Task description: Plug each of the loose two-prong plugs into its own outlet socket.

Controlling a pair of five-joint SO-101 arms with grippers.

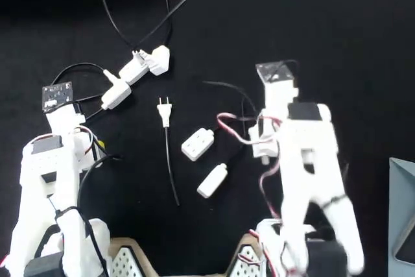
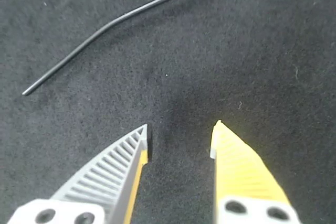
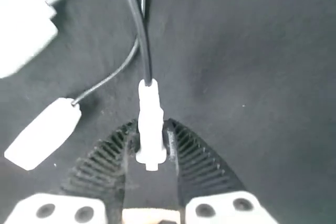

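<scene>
black cloth table, plug in right gripper

The tablecloth is plain black. The loose two-prong plug is white, its cord black; the outlet socket just right of that plug is white. The left gripper has one grey ribbed finger and one yellow ribbed finger. The right gripper has black ribbed fingers about the white held plug.

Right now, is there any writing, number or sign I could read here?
None can be read.
The white socket and the plug in the right gripper show no print.
The small board on an arm has marks too small to read.
</scene>
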